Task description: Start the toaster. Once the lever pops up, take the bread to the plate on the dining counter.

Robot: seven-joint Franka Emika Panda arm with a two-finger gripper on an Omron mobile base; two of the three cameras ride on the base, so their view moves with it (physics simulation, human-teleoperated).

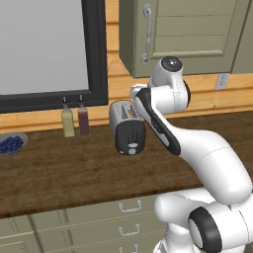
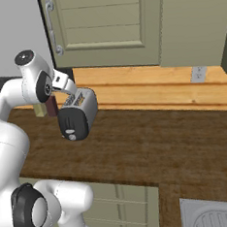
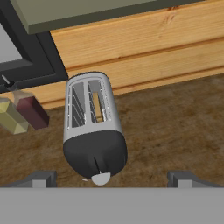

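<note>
Toaster of brushed silver metal, with rounded sides and a glossy black end panel, stands on the dark wood-plank worktop close to the pale timber wall at the far side. Its two long slots face up; in the hand view a tan slice of bread sits down inside the right-hand slot. A small pale knob shows low on the black panel, which faces the near edge.

Above the toaster's near end, the hand is spread wide with nothing between its grey square fingertips, which stand to either side of the black panel without touching it.

Left of the toaster, two slim square bottles stand side by side against the wall, one yellowish and one dark red. Further left, a shallow grey bowl of blueberries rests on the wood. A black-framed window and olive panelled cabinets hang above.
</note>
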